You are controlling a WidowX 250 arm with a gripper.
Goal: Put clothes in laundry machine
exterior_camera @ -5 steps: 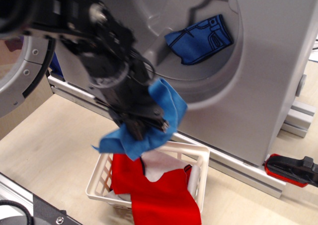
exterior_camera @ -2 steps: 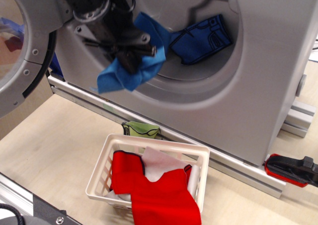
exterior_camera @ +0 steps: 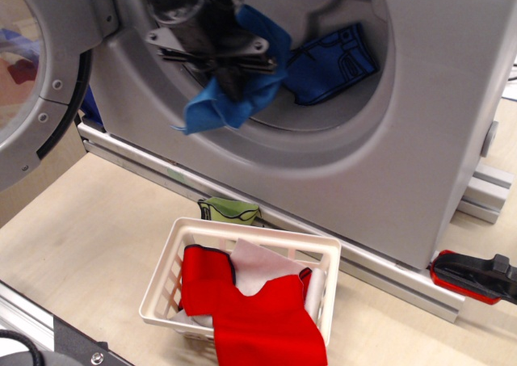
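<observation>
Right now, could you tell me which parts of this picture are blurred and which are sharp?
In the observation.image view, the gripper and the blue cloth it holds at the washer mouth are motion-blurred; the basket and red cloth look sharp.

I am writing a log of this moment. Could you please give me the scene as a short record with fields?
gripper: gripper shut on the blue cloth, at the drum mouth
laundry machine: grey washer, door open at left
already in drum: dark blue garment
basket: white basket on the table, holding a red cloth and a white cloth
behind basket: small green item
at right: red and black object
</observation>
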